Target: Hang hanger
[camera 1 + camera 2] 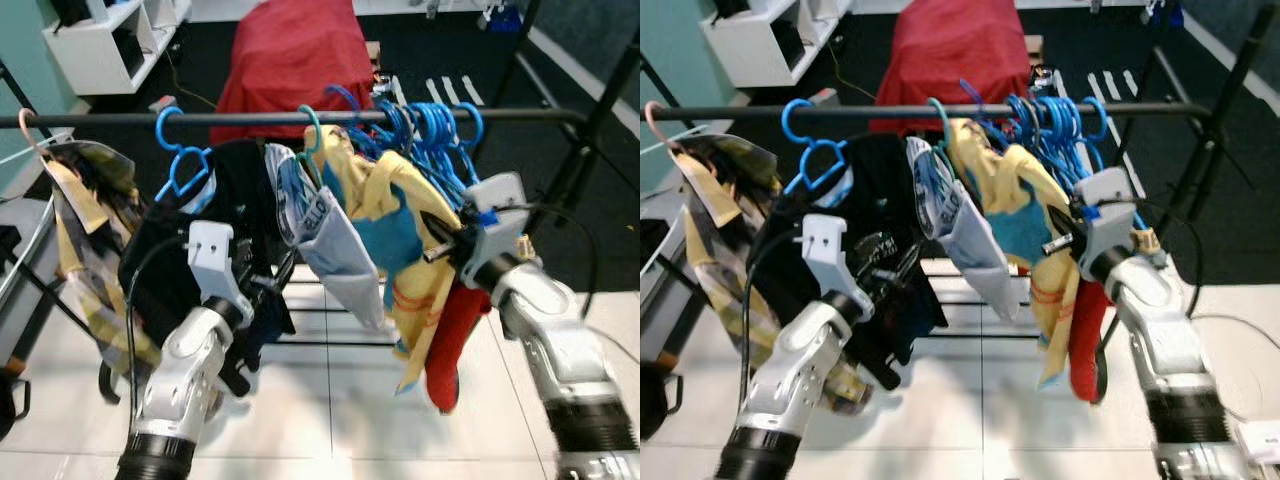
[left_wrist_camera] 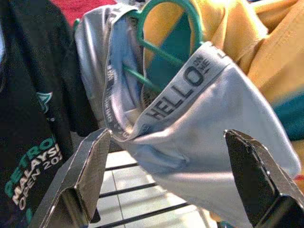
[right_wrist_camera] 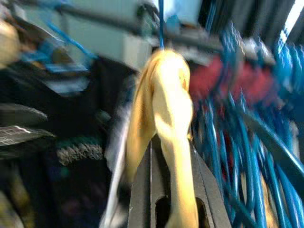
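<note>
Right wrist view: the right gripper [image 3: 167, 190] is seen clamped on a fold of the yellow shirt [image 3: 164, 109], with the blue hangers [image 3: 228, 128] crowded just beside it. The shirt's hanger hook is judged to sit on the rail [image 1: 300, 118] above the fingers, though this cannot be told for sure. The left gripper [image 2: 166, 175] is held wide apart, facing the grey shorts [image 2: 190, 128] on a green hanger [image 2: 166, 28]. The hook should be confirmed seated before the cloth is let go.

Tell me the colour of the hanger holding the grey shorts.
Green hanger, clearest in the left wrist view.
</note>
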Controlling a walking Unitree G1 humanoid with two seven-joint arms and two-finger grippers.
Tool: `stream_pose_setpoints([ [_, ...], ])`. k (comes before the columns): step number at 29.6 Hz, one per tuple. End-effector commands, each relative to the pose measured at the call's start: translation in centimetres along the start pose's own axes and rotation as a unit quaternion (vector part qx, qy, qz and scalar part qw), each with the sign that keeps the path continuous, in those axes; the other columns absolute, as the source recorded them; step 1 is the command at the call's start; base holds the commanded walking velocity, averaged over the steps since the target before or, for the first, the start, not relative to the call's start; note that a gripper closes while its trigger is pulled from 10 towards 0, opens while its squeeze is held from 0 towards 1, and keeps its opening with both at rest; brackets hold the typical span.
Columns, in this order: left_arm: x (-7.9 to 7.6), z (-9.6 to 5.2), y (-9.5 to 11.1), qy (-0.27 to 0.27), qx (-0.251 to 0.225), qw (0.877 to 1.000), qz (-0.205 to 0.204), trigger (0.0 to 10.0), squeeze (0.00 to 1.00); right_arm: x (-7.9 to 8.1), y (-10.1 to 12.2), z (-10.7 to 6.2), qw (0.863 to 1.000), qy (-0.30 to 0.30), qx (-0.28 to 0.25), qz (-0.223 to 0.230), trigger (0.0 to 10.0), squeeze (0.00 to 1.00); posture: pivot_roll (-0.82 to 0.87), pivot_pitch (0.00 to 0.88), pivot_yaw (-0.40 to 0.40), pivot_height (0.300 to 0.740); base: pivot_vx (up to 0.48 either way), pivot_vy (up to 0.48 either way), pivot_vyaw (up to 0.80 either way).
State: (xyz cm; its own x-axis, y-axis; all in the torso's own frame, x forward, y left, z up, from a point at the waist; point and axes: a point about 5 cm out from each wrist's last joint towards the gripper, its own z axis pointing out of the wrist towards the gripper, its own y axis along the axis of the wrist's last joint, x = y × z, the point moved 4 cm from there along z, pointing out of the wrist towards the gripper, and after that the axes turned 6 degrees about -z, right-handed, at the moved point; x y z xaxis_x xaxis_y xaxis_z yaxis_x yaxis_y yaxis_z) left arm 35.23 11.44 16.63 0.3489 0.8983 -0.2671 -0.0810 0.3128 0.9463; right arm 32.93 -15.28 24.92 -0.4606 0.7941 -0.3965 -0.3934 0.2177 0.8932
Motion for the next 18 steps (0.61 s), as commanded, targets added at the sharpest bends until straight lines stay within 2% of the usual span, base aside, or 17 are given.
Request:
stream_pose_setpoints([
  [1,0.5,-0.3,-0.6,0.011,0.010,1.000,0.001,10.0,0.00,0.5,0.9,0.0,1.000,0.017,-0.018,-0.001,0.0,0.00,-0.14,0.164,0.050,0.740,0.000,0.000,0.00],
  [2,0.6,-0.3,-0.6,0.012,0.010,1.000,0.001,10.0,0.00,1.5,0.8,-0.3,0.999,0.036,-0.014,0.005,0.0,0.00,-0.14,0.165,0.051,0.740,0.000,0.000,0.00],
  [3,0.6,-0.3,-0.6,0.012,0.010,1.000,0.001,10.0,0.00,1.5,0.8,-0.3,0.999,0.036,-0.014,0.005,0.0,0.00,-0.14,0.165,0.051,0.740,0.000,0.000,0.00],
  [4,0.5,-0.3,-0.5,0.011,0.009,1.000,0.003,10.0,0.00,2.6,0.0,-0.8,0.999,0.046,0.003,0.014,0.0,0.00,-0.14,0.165,0.050,0.740,0.000,0.000,0.00],
  [5,0.5,-0.3,-0.5,0.011,0.009,1.000,0.003,10.0,0.00,2.6,0.0,-0.8,0.999,0.046,0.003,0.014,0.0,0.00,-0.14,0.165,0.050,0.740,0.000,0.000,0.00],
  [8,0.4,-0.5,-0.5,0.006,0.011,1.000,0.016,10.0,0.00,4.7,-2.5,-2.7,0.997,0.043,0.052,0.043,0.0,0.00,-0.15,0.167,0.047,0.740,0.000,0.000,0.00],
  [12,0.4,-0.6,-0.5,0.005,0.012,1.000,0.019,10.0,0.00,5.2,-2.9,-3.2,0.996,0.039,0.059,0.052,0.0,0.00,-0.15,0.167,0.047,0.740,0.000,0.000,0.00],
  [14,0.7,-0.9,-0.6,0.005,0.017,1.000,0.024,10.0,0.00,6.0,-2.9,-4.5,0.995,0.028,0.066,0.077,0.0,0.00,-0.16,0.172,0.057,0.740,0.000,0.000,0.00],
  [15,0.7,-0.9,-0.6,0.005,0.017,1.000,0.024,10.0,0.00,6.0,-2.9,-4.5,0.995,0.028,0.066,0.077,0.0,0.00,-0.16,0.172,0.057,0.740,0.000,0.000,0.00],
  [18,0.9,-1.1,-0.7,0.004,0.021,0.999,0.025,10.0,0.00,6.5,-1.9,-5.3,0.994,0.014,0.050,0.099,0.0,0.00,-0.17,0.169,0.065,0.740,0.000,0.000,0.00],
])
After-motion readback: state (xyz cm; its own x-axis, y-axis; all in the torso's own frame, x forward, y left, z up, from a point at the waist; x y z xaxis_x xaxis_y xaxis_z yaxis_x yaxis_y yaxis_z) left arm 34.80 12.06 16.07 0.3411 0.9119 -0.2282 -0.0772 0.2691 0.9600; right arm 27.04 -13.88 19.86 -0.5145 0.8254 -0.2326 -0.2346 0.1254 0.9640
